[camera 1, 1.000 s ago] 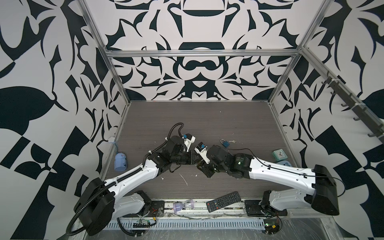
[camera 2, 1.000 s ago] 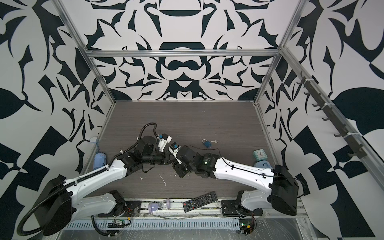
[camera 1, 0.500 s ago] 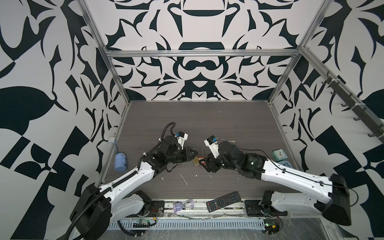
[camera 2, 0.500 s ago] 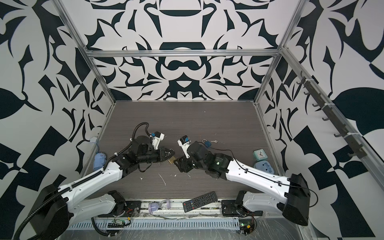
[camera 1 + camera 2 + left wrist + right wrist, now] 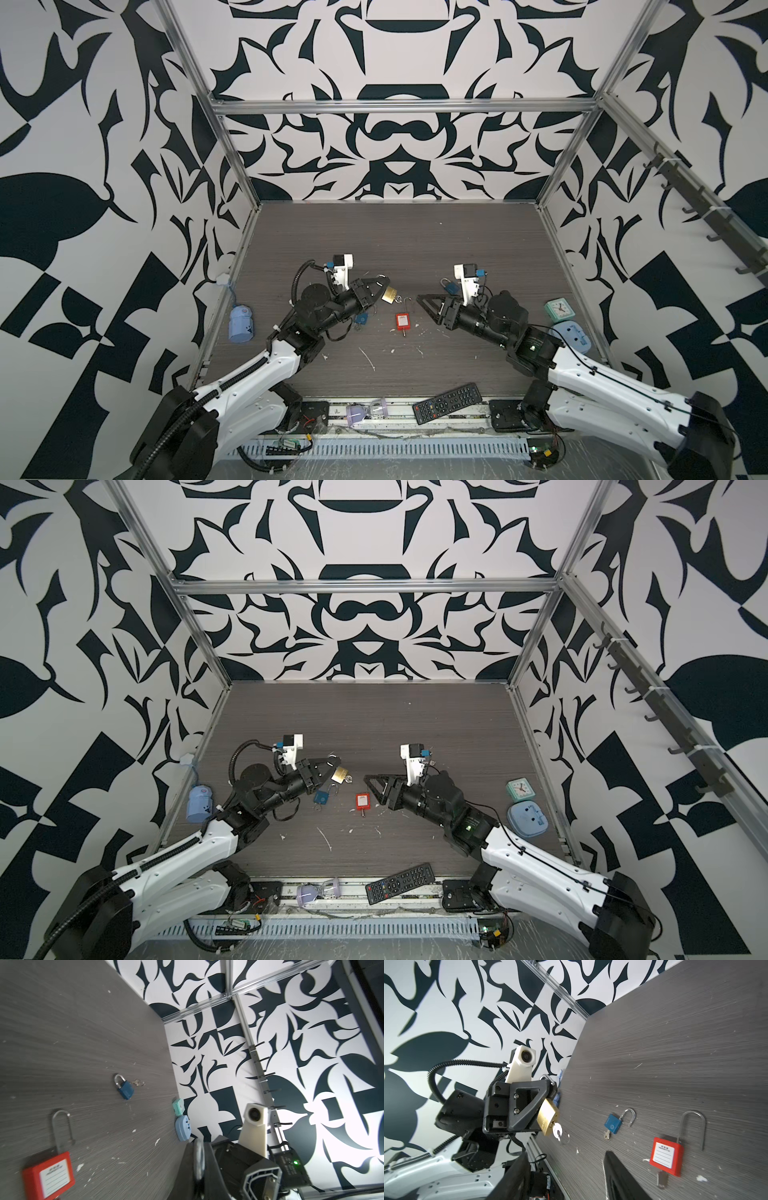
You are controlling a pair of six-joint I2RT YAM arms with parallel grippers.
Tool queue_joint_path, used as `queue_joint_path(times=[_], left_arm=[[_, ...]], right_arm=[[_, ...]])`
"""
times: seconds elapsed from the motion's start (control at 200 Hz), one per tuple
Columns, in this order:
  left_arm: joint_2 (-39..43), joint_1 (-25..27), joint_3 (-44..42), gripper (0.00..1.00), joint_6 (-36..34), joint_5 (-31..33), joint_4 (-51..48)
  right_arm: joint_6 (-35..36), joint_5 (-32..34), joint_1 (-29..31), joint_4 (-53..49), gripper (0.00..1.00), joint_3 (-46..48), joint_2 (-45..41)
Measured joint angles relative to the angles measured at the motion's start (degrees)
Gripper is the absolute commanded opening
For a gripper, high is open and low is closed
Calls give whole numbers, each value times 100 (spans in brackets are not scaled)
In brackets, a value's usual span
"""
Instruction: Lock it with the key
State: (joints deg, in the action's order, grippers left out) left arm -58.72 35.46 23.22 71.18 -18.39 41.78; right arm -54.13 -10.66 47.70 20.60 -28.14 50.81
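Brass padlock (image 5: 389, 294), key (image 5: 557, 1128) in base, clamped in left end effector (image 5: 381, 289); right end effector (image 5: 427, 308) parted, empty, apart to right

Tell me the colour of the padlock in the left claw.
Brass-gold; the padlock shows best in the right wrist view.

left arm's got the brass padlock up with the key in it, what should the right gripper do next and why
Probably bring the open right gripper across to the key and close on its head. The left gripper is shut on the brass padlock, the key juts from its base, and nothing holds it.
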Motion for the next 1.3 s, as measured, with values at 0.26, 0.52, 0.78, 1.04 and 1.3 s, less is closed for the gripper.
queue_joint_path(times=[0.26, 0.52, 0.78, 1.04, 1.3], left_arm=[[-597, 0, 0, 0, 442, -79, 1239], [-706, 7, 0, 0, 562, -197, 1821], [-852, 44, 0, 0, 592, -249, 1976], [-942, 72, 0, 0, 640, -271, 2111], [-1132, 63, 2, 0, 839, -361, 2371]], right_arm=[[-616, -553, -17, 1344, 54, 11, 739], [-640, -706, -17, 1556, 51, -26, 925], [-586, -846, -17, 1762, 38, -306, 1279], [-625, -1010, -24, 2052, 24, -450, 1729], [-807, -1123, -59, 2481, 2, -448, 1985]])
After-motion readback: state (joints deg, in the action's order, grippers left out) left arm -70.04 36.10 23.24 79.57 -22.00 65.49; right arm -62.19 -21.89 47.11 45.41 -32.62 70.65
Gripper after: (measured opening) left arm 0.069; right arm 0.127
